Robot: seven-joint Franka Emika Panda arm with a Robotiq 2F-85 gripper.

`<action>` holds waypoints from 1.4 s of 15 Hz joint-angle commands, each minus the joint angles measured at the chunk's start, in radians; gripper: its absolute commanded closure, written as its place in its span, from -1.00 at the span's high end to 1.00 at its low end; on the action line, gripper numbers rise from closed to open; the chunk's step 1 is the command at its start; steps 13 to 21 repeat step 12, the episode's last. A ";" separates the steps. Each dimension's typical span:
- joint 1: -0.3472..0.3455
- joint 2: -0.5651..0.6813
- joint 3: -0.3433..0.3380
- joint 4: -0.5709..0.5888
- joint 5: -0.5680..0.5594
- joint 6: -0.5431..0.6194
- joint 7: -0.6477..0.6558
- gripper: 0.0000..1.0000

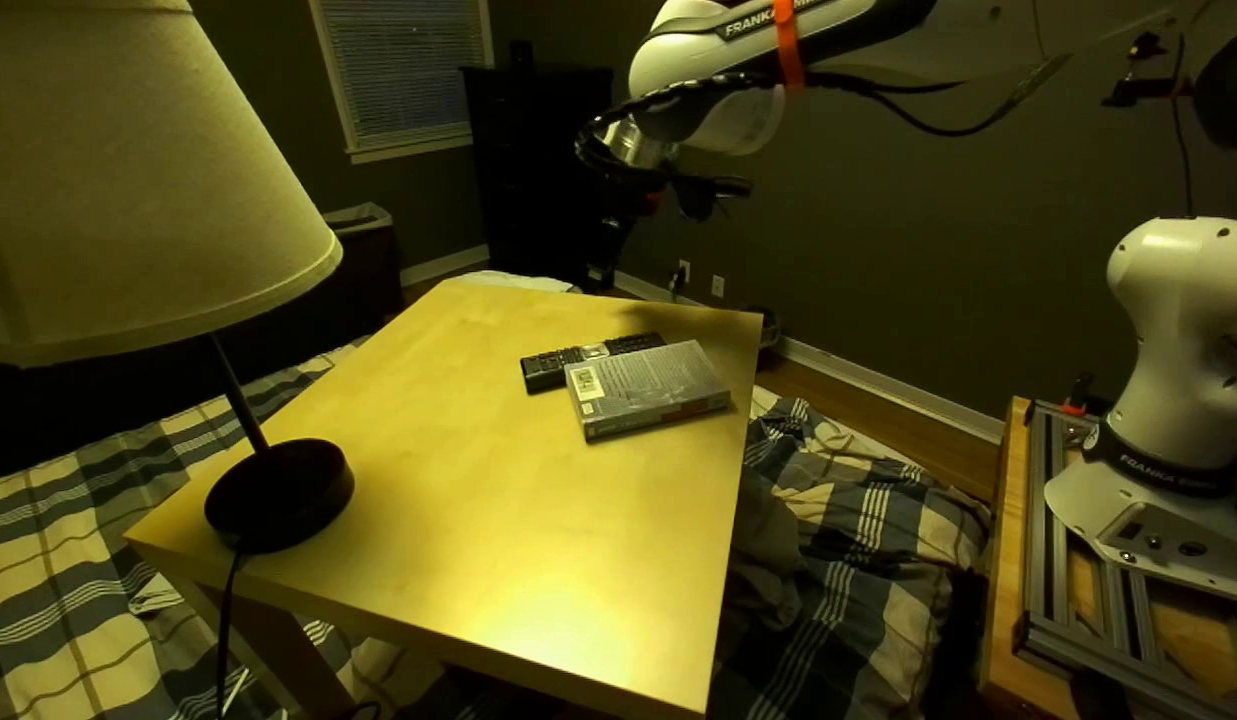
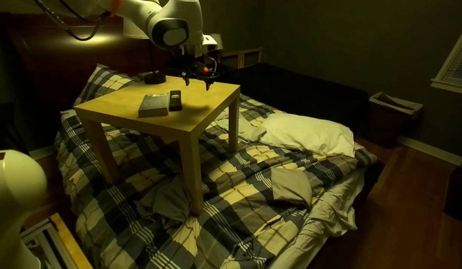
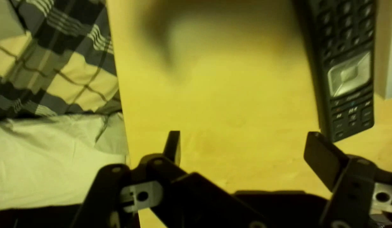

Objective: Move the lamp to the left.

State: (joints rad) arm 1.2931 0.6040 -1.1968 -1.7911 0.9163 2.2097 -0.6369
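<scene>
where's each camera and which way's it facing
An exterior view: by the robot base, facing the bed; base, arm, gripper show.
An exterior view: by the lamp, facing across the table, window beyond; base, arm, gripper show.
Wrist view: on the arm, facing down at table, remote; gripper shows.
Both exterior views share lamp and table.

Your lamp shade point(image 1: 143, 185): matt cloth. Your table point(image 1: 448, 490): smooth wood look, kinda glossy. Remote point(image 3: 346, 66): plastic-looking. Bedding point(image 2: 236, 186): wrinkly cloth.

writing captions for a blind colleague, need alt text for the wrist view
Robot gripper, open and holding nothing, above a light wooden tabletop. A black remote control lies toward the picture's right; plaid bedding shows at upper left.
</scene>
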 commanded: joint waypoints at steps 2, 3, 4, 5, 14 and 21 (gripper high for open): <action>0.211 -0.286 -0.104 -0.272 -0.241 -0.030 0.206 1.00; 0.233 -0.334 -0.110 -0.300 -0.291 -0.032 0.264 1.00; 0.061 -0.334 0.071 -0.225 -0.368 0.069 0.273 1.00; 0.047 -0.372 0.102 -0.246 -0.428 0.083 0.311 1.00; -0.090 -0.420 0.251 -0.229 -0.490 0.112 0.340 1.00; -0.090 -0.420 0.251 -0.229 -0.490 0.112 0.340 1.00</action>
